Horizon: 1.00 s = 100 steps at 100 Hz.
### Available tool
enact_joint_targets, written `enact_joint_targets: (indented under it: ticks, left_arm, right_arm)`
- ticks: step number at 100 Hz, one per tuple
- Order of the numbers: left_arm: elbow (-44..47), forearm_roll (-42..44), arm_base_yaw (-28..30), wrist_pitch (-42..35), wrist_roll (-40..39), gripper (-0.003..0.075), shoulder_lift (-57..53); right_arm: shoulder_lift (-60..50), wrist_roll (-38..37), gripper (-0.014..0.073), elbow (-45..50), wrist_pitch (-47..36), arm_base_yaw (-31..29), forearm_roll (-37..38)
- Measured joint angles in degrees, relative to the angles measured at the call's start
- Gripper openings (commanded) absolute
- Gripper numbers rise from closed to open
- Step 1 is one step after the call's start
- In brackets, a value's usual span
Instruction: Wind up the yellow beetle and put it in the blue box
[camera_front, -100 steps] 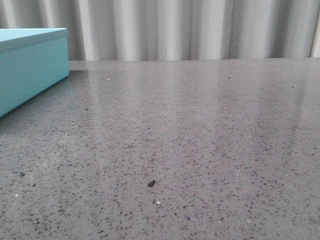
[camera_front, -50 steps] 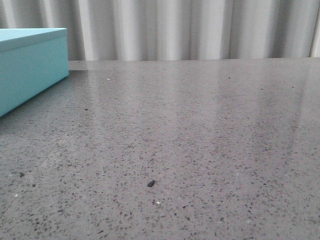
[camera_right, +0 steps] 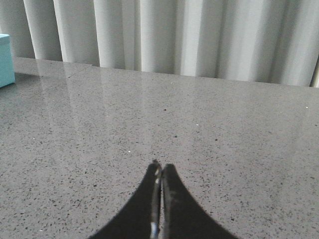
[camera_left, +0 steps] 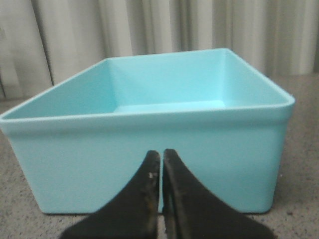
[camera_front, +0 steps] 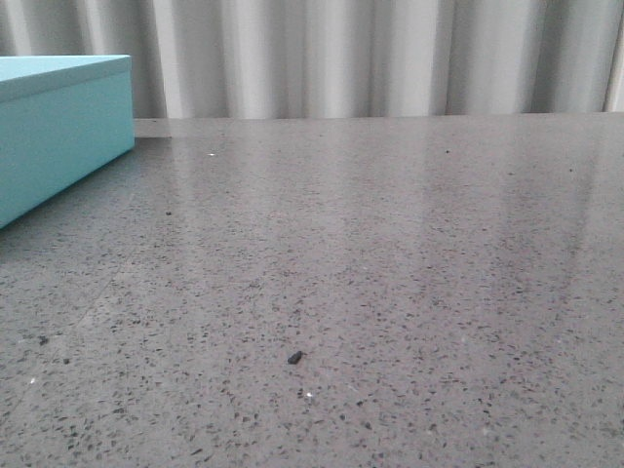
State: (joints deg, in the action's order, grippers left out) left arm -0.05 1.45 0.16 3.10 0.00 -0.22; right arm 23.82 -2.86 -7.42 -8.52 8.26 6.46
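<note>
The blue box (camera_front: pixel 60 132) stands at the far left of the table in the front view. In the left wrist view the blue box (camera_left: pixel 75 164) fills the frame, open at the top, and the part of its floor that shows is bare. My left gripper (camera_left: pixel 161 152) is shut, empty, just in front of the box's near wall. My right gripper (camera_right: pixel 160 166) is shut with nothing in it, low over bare table, and a corner of the blue box (camera_right: pixel 5 59) shows far off to its side. The yellow beetle is out of view. Neither gripper shows in the front view.
The grey speckled table (camera_front: pixel 390 253) ends at a back edge in front of a pleated pale curtain (camera_front: pixel 370 58). A small dark speck (camera_front: pixel 294 358) lies on the table near the front.
</note>
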Motion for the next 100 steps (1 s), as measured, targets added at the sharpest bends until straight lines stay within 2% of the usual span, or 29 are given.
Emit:
enact_joint_targets:
  ticks: [22,55,100]
  left_arm:
    - [0.0,0.0,0.0,2.2,-1.5,-0.0021,0.0]
    - [0.0,0.0,0.0,15.2,-1.9,-0.0021,0.0]
    - [0.0,0.0,0.0,15.6,-1.9,-0.0021,0.0]
  right_arm:
    - [0.0,0.0,-0.0061,0.0,0.0,0.0,0.0]
    - [0.0,0.0,-0.0061,0.0,0.0,0.0,0.0]
    - [0.0,0.0,-0.0061,0.0,0.0,0.0,0.0]
